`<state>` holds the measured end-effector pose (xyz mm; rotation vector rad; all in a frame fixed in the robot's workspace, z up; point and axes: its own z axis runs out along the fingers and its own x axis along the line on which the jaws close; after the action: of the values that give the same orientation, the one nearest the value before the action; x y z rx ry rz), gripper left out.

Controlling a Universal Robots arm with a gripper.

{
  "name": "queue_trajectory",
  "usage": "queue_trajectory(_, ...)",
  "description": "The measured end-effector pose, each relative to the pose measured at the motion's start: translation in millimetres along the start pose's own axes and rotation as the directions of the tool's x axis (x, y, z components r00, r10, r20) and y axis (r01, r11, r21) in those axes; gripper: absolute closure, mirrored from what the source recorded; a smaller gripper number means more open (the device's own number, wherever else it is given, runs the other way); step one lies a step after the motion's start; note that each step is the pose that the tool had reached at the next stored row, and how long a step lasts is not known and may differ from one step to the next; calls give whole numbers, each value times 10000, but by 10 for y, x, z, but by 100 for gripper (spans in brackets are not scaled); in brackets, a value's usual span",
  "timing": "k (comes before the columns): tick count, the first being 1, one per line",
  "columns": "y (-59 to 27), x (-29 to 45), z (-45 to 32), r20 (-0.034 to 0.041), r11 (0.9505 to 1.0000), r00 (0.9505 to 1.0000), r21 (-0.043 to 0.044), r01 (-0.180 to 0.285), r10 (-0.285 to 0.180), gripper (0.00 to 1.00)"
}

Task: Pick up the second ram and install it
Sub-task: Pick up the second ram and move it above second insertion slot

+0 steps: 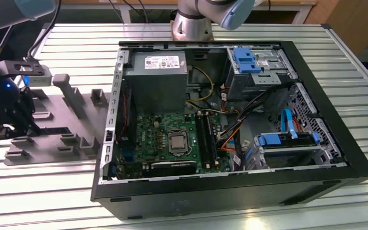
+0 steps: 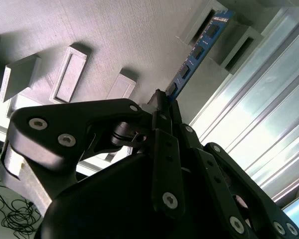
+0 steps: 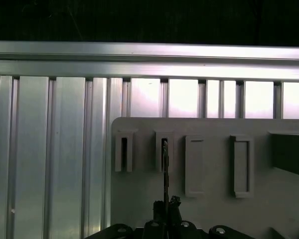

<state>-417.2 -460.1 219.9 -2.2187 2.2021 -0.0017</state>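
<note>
The second ram (image 2: 197, 55) is a narrow blue board with dark chips. In the second wrist view it runs from between my fingers out to a grey holder on the fixture plate (image 2: 139, 40). In the first wrist view the ram (image 3: 164, 169) shows edge-on as a thin dark line, its far end at a slot of the plate (image 3: 214, 209). My gripper (image 2: 162, 103) (image 3: 165, 213) is shut on its near end. In the exterior view my gripper (image 1: 5, 127) hangs over the grey plate (image 1: 63, 132), at the exterior view's left of the open computer case (image 1: 337, 158).
Inside the case lie the green motherboard (image 1: 152, 129) with long black sockets (image 1: 206, 136), a grey power supply (image 1: 155, 72), blue drive brackets (image 1: 248, 60) and loose cables (image 1: 229, 139). Raised grey blocks (image 1: 69, 91) stand on the plate. A ribbed aluminium table (image 1: 37, 191) lies under everything.
</note>
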Motion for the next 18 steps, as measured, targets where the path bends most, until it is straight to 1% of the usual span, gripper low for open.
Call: queue_trajectory(18,-1,-1,-59,-1,10000,10000,-2,1,-1,86)
